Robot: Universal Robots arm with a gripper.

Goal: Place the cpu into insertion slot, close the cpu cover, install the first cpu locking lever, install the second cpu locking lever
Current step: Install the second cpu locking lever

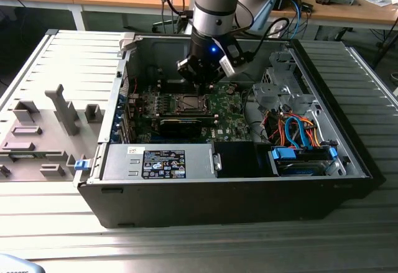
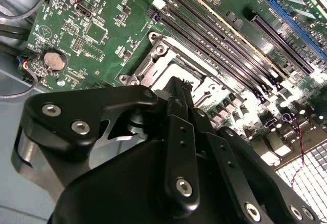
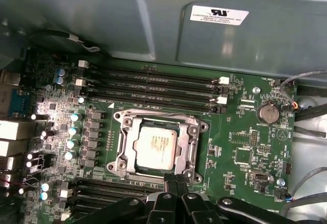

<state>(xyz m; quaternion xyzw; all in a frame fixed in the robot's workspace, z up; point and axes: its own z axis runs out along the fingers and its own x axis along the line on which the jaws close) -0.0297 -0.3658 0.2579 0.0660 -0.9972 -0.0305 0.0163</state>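
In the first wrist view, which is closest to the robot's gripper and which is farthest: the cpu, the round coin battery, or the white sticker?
1. The cpu, in its socket just past the gripper.
2. The coin battery, off to one side on the green board.
3. The white sticker, on the grey case wall beyond the board.

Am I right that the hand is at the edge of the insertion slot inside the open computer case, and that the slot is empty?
Not quite: the slot is not empty. The first wrist view shows the cpu lying in the insertion slot, framed by the cpu cover. The rest holds: the hand is at the slot's edge, inside the open computer case.
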